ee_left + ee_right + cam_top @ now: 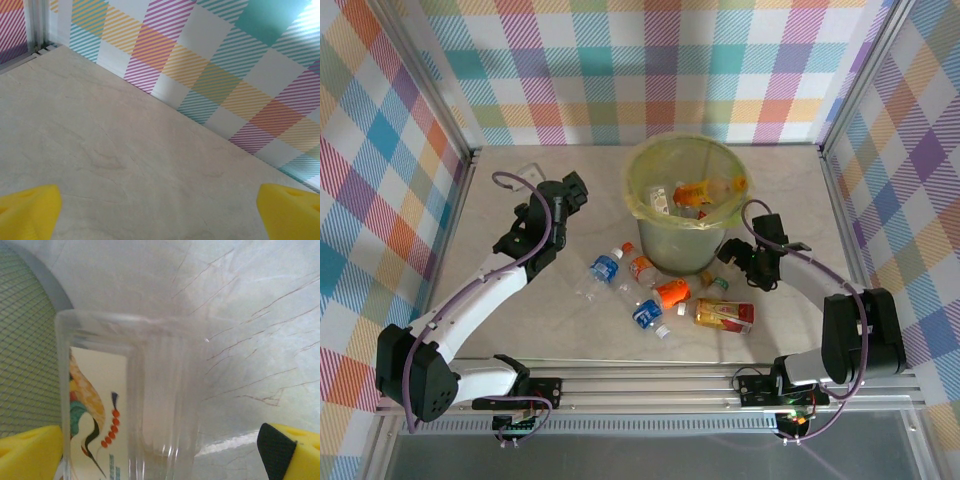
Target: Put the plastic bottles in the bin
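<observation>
The right gripper [735, 252] is released, its jaws spread wide and grasping nothing. In its wrist view a clear bottle [135, 410] with a bird printed on its label rises between the yellow fingers [30, 450]. It stands nearer one finger than the other and touches neither that I can see, and the bin's green wall sits just beside it. I cannot tell which bottle in the overhead view this is.

The left gripper [573, 190] is equally wide open and empty. It hangs over the bare table [125, 150] toward the far left corner, well apart from every bottle.

The bin [642, 205] stands mid-table, toward the far edge. Several bottles already lie inside it, among them an orange bottle [700, 190].

About six bottles remain on the table between the bin and the near edge:
- a blue-labelled bottle [605, 268]
- an orange-labelled bottle [641, 268]
- a second blue bottle [647, 313]
- a crushed orange bottle [672, 292]
- a small green-capped bottle [717, 285]
- a yellow-and-red bottle [725, 315]

I judge the task to be roughly midway. Part of the lot is binned, a scattered cluster is left to collect, and the right arm looks placed for the next pick.
</observation>
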Controlling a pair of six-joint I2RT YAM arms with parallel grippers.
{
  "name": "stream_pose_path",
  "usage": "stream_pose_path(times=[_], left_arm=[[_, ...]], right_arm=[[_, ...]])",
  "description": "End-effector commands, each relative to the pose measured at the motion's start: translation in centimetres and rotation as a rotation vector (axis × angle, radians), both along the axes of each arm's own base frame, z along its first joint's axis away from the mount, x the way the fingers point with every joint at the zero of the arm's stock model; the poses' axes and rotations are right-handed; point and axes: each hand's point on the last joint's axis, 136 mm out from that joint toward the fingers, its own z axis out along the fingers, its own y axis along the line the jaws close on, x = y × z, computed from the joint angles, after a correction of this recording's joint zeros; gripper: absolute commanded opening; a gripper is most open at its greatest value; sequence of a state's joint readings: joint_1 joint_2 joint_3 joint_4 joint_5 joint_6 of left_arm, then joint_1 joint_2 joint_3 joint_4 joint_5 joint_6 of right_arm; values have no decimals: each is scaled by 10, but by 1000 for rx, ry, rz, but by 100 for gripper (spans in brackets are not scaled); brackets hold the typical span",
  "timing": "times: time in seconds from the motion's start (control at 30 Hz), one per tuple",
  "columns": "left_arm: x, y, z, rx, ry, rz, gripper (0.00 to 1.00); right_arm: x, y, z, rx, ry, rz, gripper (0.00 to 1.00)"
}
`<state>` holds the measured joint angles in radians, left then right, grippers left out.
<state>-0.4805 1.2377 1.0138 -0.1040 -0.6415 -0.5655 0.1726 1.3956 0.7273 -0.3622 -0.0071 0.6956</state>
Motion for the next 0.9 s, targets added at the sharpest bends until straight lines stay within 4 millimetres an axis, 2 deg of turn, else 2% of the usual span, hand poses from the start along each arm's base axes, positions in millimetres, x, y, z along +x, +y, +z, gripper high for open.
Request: stream_pose_path(times=[0.0, 0.2, 0.43, 0.6, 0.77, 0.87], left_arm=[[0, 5, -9, -4, 23, 12, 100], [1, 4, -11, -4, 27, 8, 100], [3, 2, -13, -6, 32, 4, 100], [4, 2, -14, -1, 39, 0, 100], [5, 1, -14, 2, 40, -4, 100], [6, 1, -13, 6, 37, -9, 100]], right_arm=[[1, -14, 2, -73, 11, -42, 100], [-1, -26, -3, -89, 37, -76, 94], [3, -16, -15, -34, 54, -72, 87], [8, -12, -23, -6, 58, -84, 78], [16, -17, -18, -25, 26, -118, 68], [23, -22, -8, -44, -19, -140, 63]])
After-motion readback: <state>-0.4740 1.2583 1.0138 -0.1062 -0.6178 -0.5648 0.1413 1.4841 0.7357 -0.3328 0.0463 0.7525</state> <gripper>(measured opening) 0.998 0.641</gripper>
